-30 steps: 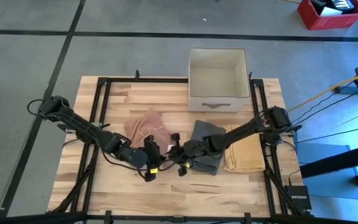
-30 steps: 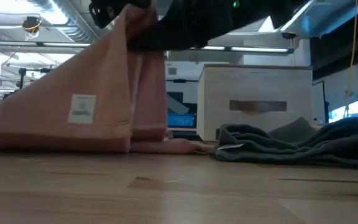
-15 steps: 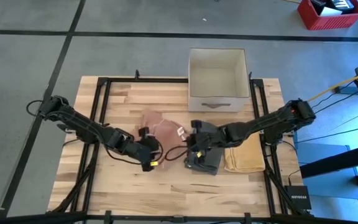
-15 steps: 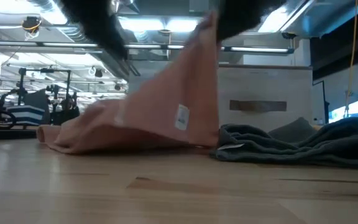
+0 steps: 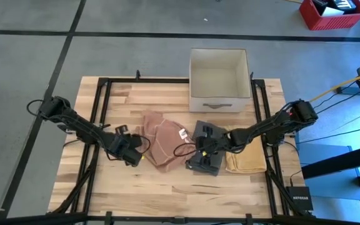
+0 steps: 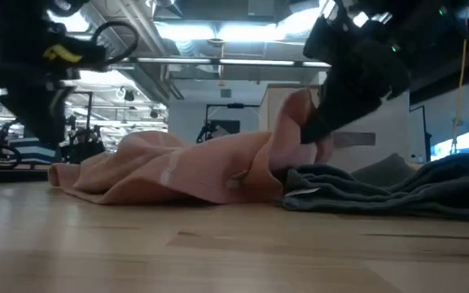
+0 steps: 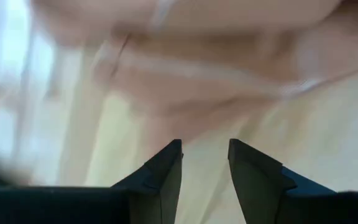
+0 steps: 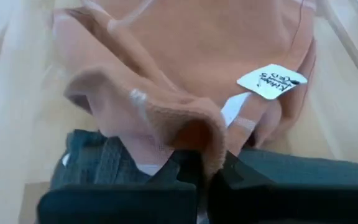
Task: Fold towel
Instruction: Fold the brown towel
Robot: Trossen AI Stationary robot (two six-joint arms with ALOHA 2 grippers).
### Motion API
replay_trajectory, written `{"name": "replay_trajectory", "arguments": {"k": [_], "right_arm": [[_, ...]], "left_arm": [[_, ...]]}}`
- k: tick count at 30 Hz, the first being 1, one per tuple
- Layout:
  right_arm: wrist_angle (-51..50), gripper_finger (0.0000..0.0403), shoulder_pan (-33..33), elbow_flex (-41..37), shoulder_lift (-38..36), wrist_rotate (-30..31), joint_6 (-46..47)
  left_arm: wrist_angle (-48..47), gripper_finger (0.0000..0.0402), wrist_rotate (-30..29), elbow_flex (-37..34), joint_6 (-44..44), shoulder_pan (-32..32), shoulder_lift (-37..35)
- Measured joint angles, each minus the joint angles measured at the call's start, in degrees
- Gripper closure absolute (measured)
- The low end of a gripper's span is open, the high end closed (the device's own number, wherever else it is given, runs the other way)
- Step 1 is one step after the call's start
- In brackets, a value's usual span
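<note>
Pink towel [image 5: 163,140] crumpled mid-tabletop, long axis left-right. Right gripper [image 8: 202,167] fingers clenched on its right edge, beside grey towel [image 5: 206,164]; left gripper [image 7: 205,163] fingers released, empty, just left.

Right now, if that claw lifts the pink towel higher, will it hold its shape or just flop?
Probably flop: the pink towel lies in soft rumpled folds and droops around the right claw, which is shut on one edge. It looks light, since that one pinch holds the edge up. It would likely drag, not slide, over the gray towel.
</note>
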Motion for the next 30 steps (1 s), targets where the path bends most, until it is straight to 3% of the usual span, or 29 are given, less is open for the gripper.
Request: {"name": "replay_trajectory", "arguments": {"k": [4,12,22,30], "right_arm": [[5.2,0.0399,0.0,-1.9,0.0,0.5,-0.3],[7.6,0.0397,0.0,-2.4,0.0,0.3,-3.8],[7.7,0.0395,0.0,-2.4,0.2,-1.0,-5.6],[7.8,0.0394,0.0,-2.4,0.2,-1.1,-5.1]], "left_arm": [[-3.7,0.0279,0.0,-1.2,-2.2,-0.7,0.0],[4.8,0.0279,-0.1,-10.3,4.8,-1.5,0.0],[14.9,0.0279,-6.1,-16.5,7.9,-1.2,-0.1],[8.5,0.0279,-6.6,-14.6,0.5,-0.9,0.0]]}}
